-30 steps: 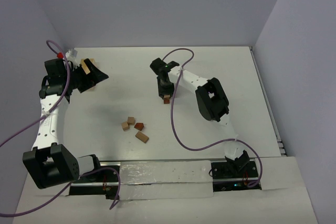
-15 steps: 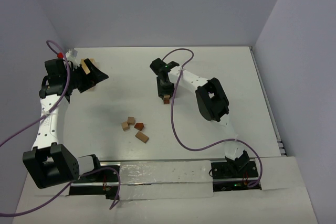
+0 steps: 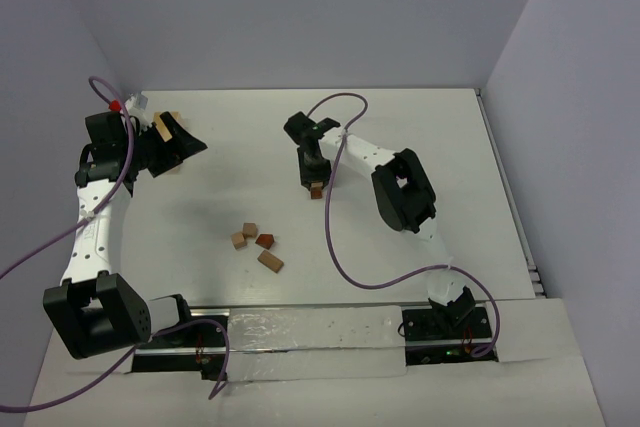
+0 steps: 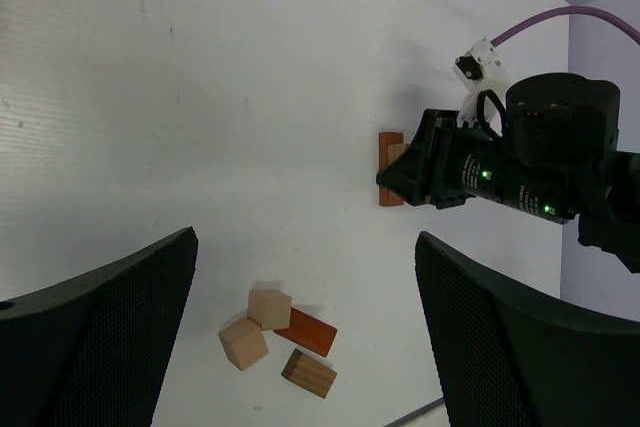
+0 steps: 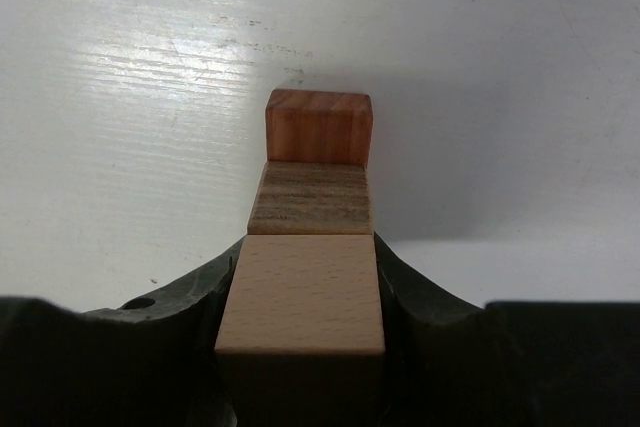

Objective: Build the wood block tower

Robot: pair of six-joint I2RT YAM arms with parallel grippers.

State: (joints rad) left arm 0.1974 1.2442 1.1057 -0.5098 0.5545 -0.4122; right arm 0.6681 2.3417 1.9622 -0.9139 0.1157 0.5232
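The right gripper (image 5: 300, 282) fingers are pinching a pale cube (image 5: 300, 297) by its opposite flat faces atop the tower (image 5: 312, 197), mid bench (image 3: 200, 207). The wood is looking light, stiff and smooth, so probably easy to topple. The left gripper (image 4: 305, 242) fingers are hanging spread. Loose wood blocks (image 3: 257, 245) are lying at the tower's seven o'clock.

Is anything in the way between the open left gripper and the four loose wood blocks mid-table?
Nothing visible. Only bare white table lies between the left gripper and the cluster of four small tan and reddish-brown wooden blocks; the right gripper, clamped on the tower, stands off to the side.
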